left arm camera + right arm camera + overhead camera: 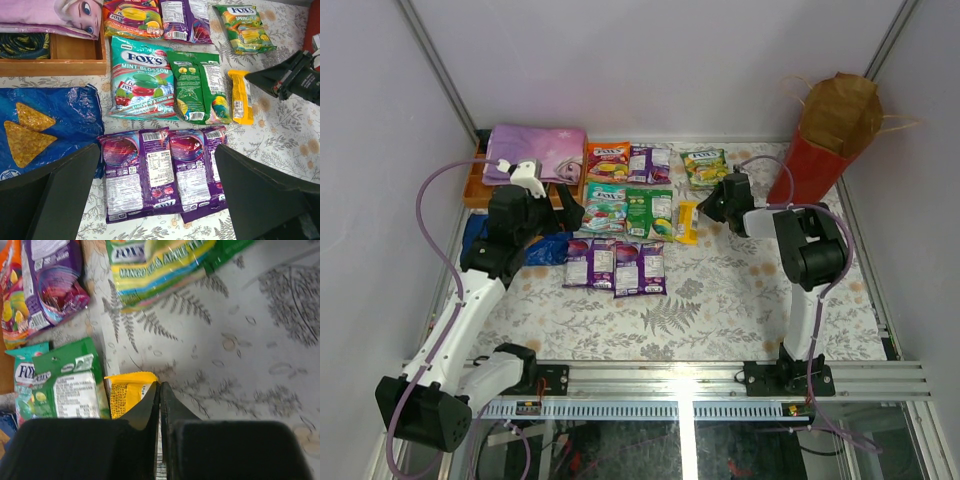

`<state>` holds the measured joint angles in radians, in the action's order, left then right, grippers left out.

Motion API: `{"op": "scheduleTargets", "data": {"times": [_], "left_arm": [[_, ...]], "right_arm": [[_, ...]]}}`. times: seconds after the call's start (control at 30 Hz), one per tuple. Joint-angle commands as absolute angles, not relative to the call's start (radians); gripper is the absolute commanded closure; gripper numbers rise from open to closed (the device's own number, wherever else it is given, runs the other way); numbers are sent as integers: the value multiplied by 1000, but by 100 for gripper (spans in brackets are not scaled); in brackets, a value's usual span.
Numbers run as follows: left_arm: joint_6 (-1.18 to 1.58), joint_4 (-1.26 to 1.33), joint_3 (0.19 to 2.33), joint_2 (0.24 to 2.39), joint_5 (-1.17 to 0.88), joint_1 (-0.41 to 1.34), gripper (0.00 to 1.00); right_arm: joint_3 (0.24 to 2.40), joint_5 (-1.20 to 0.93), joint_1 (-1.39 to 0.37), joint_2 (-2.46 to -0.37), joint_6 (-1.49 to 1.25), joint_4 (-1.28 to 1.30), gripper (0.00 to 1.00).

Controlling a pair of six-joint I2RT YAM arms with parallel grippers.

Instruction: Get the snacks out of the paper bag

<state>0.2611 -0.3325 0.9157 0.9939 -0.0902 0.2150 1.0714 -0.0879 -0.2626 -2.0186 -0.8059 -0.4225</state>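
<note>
The left gripper point(156, 152) is wide open and empty, purple packets point(145, 180) under its jaws. The right gripper point(160, 386) is closed on nothing, yellow packet point(125, 390) beside its tips.

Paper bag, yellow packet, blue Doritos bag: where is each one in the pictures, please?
paper bag point(812, 168), top view, on its red front side.
yellow packet point(240, 97), left wrist view, on its middle.
blue Doritos bag point(70, 125), left wrist view, on bare blue foil.

The teal packet point(141, 75), centre of the left wrist view, reads "FOX'S MINT BLOSSOM". The green-yellow packet point(245, 27), upper right, reads "FOX'S SPRING TEA".
</note>
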Motion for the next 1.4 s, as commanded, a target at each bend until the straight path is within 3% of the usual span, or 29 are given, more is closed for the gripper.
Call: {"op": "scheduleTargets", "data": {"times": [0.0, 0.13, 0.17, 0.27, 0.37, 0.5, 0.7, 0.93, 1.07, 1.37], "left_arm": [[234, -316, 931, 993, -92, 207, 0], [229, -320, 935, 994, -88, 209, 0], [228, -322, 935, 995, -86, 207, 0], [226, -323, 937, 996, -83, 208, 0], [226, -322, 939, 1001, -84, 208, 0], [230, -321, 940, 1008, -100, 207, 0], [230, -323, 939, 1003, -105, 207, 0], [227, -327, 938, 994, -109, 207, 0], [227, -327, 940, 998, -116, 207, 0], [225, -328, 941, 1003, -121, 207, 0]], "right_arm": [[1186, -67, -257, -2068, -807, -437, 100], [1244, -106, -255, -2095, -793, -424, 100], [1248, -127, -254, -2092, -788, -432, 95], [1273, -167, -254, -2058, -754, -400, 60], [1349, -177, -253, -2001, -683, -301, 33], [1466, -117, -249, -1948, -571, -154, 18], [1735, -87, -203, -2097, -452, 48, 24], [1995, 8, -201, -2299, -243, 244, 12], [2044, 27, -195, -2366, -188, 274, 4], [1935, -37, -186, -2374, -276, 191, 11]]}}
